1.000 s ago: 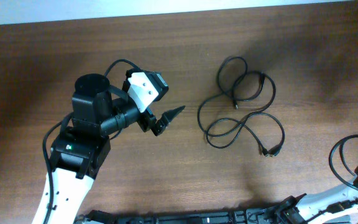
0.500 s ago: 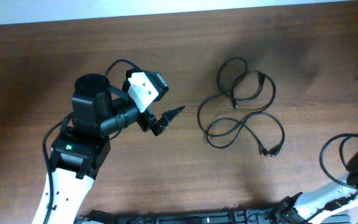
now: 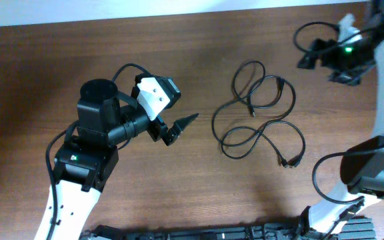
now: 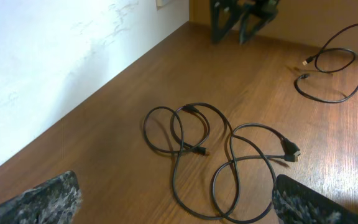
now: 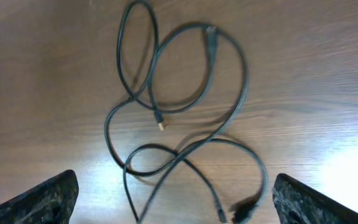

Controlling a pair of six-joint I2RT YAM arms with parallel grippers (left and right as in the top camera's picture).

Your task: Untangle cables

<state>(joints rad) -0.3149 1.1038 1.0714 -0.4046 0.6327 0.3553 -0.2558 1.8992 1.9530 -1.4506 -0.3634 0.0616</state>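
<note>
The cables point(image 3: 259, 110) are thin black cords lying in overlapping loops on the wooden table point(image 3: 199, 193), right of centre, with small plug ends showing. My left gripper point(image 3: 182, 128) hovers to their left, pointing at them, open and empty. In the left wrist view the cables point(image 4: 222, 155) lie ahead between the wide-apart fingers point(image 4: 48, 199). My right gripper point(image 3: 307, 57) hangs at the upper right, just beyond the tangle, open. The right wrist view looks down on the cables point(image 5: 179, 124), with its fingers point(image 5: 316, 202) far apart and nothing between them.
A white wall point(image 4: 55, 62) borders the table's far edge. In the left wrist view another black cord loop point(image 4: 337, 71) lies farther off on the wood, past a dark part of the right arm point(image 4: 241, 18). The right arm's own wire point(image 3: 325, 177) loops near the lower right.
The right arm has swung from the lower right corner up to the upper right, beside the cables. The left arm and the cables have not moved.
</note>
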